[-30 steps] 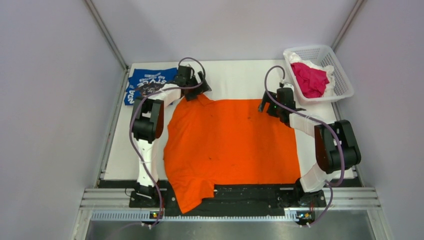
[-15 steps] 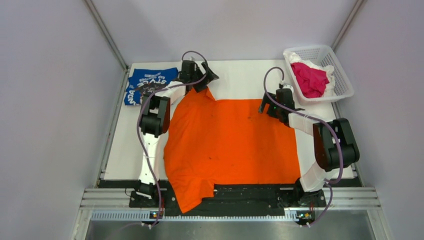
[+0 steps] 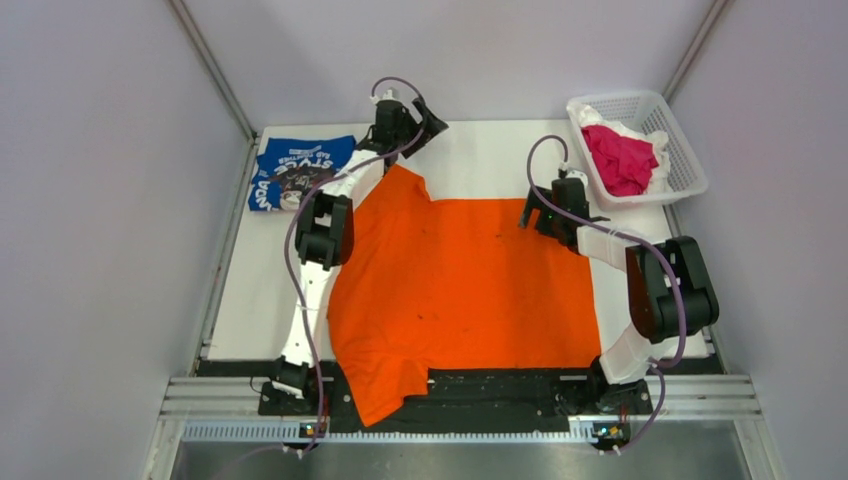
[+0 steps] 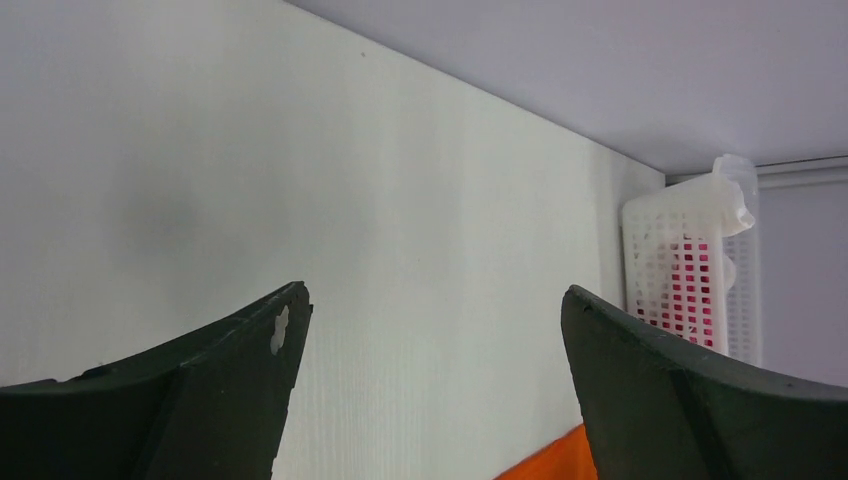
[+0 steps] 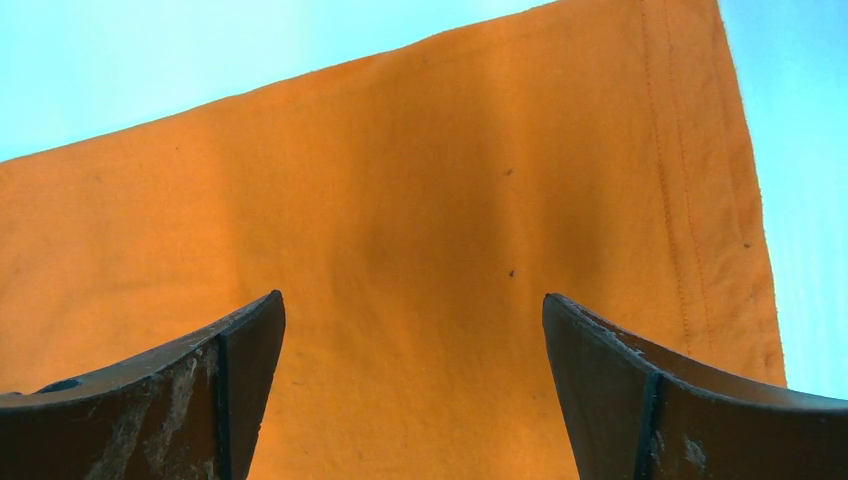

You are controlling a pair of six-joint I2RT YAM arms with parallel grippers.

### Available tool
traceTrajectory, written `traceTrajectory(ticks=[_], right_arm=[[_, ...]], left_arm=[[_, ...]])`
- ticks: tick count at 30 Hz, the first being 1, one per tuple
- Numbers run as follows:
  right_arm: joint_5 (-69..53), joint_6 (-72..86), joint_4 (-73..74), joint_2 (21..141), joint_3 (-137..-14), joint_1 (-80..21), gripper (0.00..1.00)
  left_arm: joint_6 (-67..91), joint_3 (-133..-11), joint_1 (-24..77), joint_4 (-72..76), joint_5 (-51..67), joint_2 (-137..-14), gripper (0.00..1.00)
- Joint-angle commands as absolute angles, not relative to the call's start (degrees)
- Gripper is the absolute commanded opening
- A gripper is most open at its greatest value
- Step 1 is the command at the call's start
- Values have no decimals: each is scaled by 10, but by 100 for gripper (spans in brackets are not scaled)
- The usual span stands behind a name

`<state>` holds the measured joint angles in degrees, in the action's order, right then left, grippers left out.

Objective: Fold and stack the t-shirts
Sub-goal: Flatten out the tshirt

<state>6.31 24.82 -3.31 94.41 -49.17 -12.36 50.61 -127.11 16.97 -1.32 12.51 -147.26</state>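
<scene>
The orange t-shirt (image 3: 460, 290) lies spread flat across the middle of the white table, its near-left part hanging over the front edge. The blue t-shirt (image 3: 290, 165) with white lettering lies folded at the far left corner. My left gripper (image 3: 422, 125) is open and empty, raised over the bare table just beyond the orange shirt's far-left corner (image 4: 555, 460). My right gripper (image 3: 532, 214) hovers open over the orange shirt's far-right corner (image 5: 420, 200), its fingers astride the cloth with nothing gripped. In the wrist views both grippers (image 4: 435, 300) (image 5: 413, 300) show wide gaps.
A white mesh basket (image 3: 690, 160) holding pink cloth (image 3: 620, 160) and white cloth stands at the far right corner, also seen in the left wrist view as the basket (image 4: 690, 270). Grey walls close in the table on three sides.
My left gripper has lifted off the orange shirt's far-left corner and moved toward the back of the table, turning right. The right arm has stayed still.
</scene>
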Motion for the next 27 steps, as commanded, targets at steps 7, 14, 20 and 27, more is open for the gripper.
traceTrajectory(ticks=[7, 14, 20, 27], right_arm=[[75, 245, -25, 894, -496, -127, 98], [103, 264, -24, 856, -472, -127, 99], [116, 269, -19, 839, -464, -127, 99], [139, 266, -16, 839, -457, -127, 99]], left_arm=[[376, -1057, 197, -154, -60, -1184, 99], [387, -911, 221, -155, 13, -1125, 99], [415, -953, 235, -131, 59, -1203, 99], [424, -1087, 238, -109, 64, -1312, 99]])
